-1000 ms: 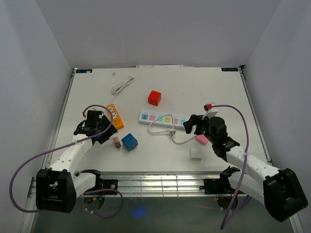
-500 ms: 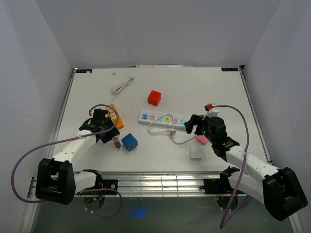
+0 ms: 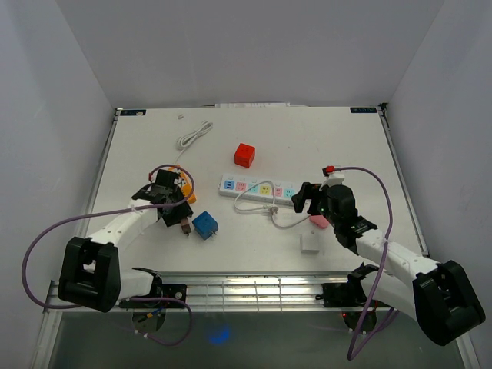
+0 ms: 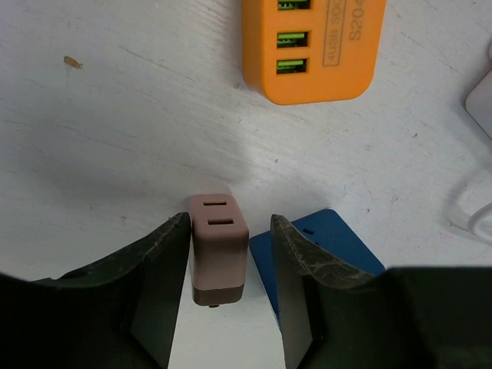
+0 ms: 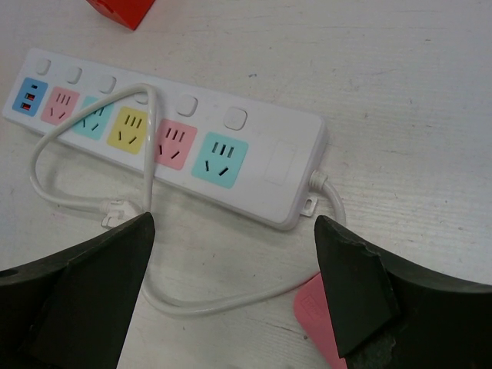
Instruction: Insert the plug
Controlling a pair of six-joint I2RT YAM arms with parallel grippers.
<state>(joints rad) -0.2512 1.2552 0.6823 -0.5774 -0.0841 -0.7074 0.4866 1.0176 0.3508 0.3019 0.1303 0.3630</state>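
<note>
1. The plug (image 4: 218,250) lies flat on the table (image 4: 108,131), just beside the blue block (image 4: 323,250) and near the orange USB hub (image 4: 311,50).
2. Its long axis runs along the left gripper's (image 4: 229,224) fingers. The two-slot end points toward the hub and the darker brown end toward the wrist.
3. The left fingers straddle the plug; one touches it and a gap shows at the other, so there is no pinch.
4. The hub reads "S204" and, partly, "4USB".
5. The right gripper (image 5: 232,223) is spread wide above the power strip (image 5: 280,165).
</note>
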